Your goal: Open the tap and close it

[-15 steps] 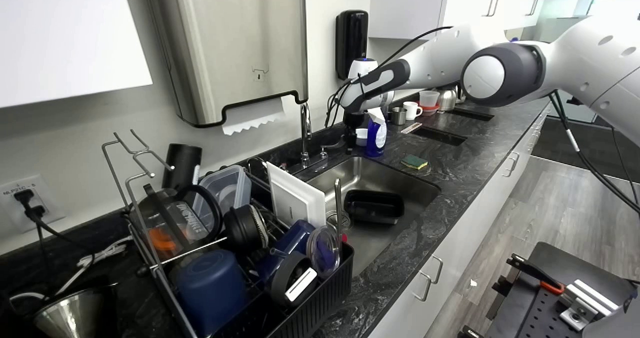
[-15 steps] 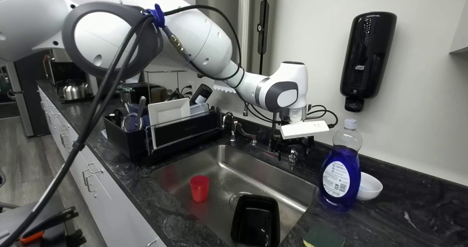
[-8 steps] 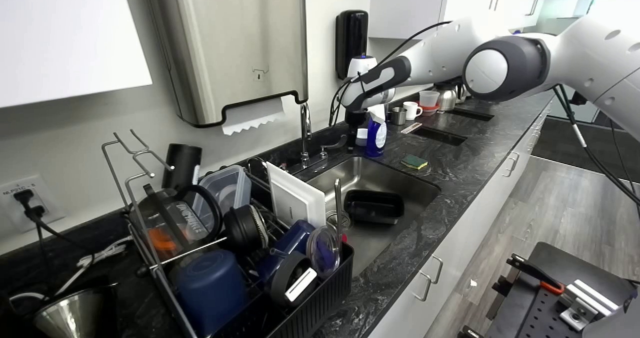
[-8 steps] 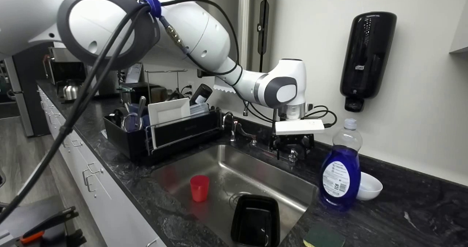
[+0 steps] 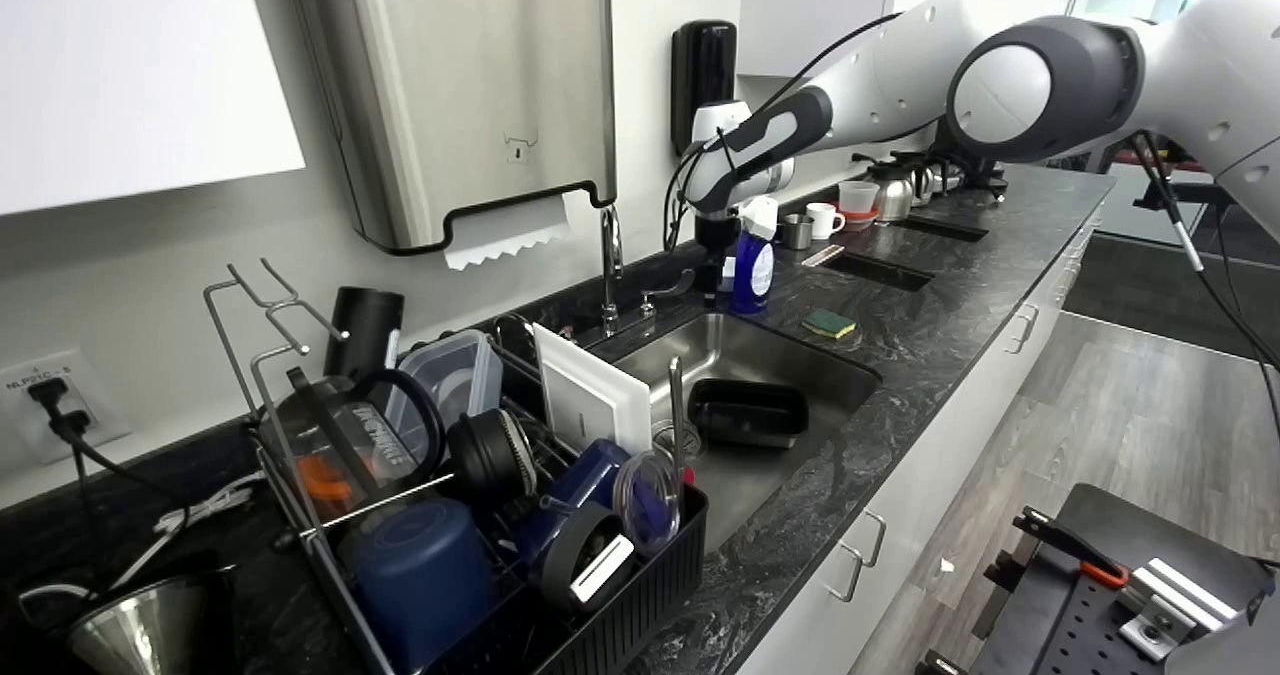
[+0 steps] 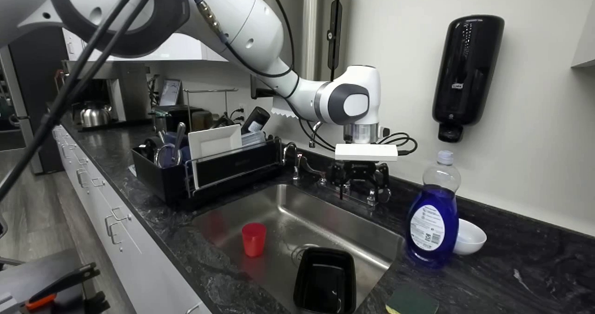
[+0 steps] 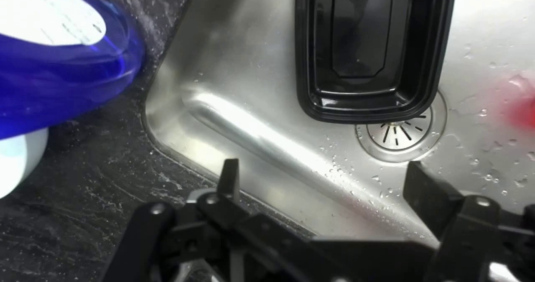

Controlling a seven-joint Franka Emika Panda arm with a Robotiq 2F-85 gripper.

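The arm [image 6: 251, 30] and its claw [image 7: 322, 174] are what has moved since the earlier frame: in an exterior view the elbow [image 6: 163, 18] rides higher toward the upper left, and the white bar [image 6: 366, 152] above the claw sits farther up and left, level instead of tilted. The tap [image 5: 608, 280] stands on the dark bench [image 5: 910, 325] just left of the middle of the frame in an exterior view, right behind the back edge of the sink [image 5: 835, 385]. It is slim, upright and of bright polished metal, streaked with dark and pale reflections, its thin neck bending at the top into a spout [image 5: 614, 235] near the lower right corner of the steel towel dispenser [image 5: 500, 75]. To the right of the neck a small lever [image 5: 672, 289], slightly curved, slants up to the right from a round shiny base [image 5: 648, 307]. In an exterior view the hooked spout shows under the forearm [image 6: 302, 97], while the neck is mostly hidden. The claw points down just beside the tip of the lever; whether they touch, I cannot tell. In the wrist view its two fingers [image 7: 228, 178] stand wide apart low in the frame, holding nothing, with the sink showing between them.
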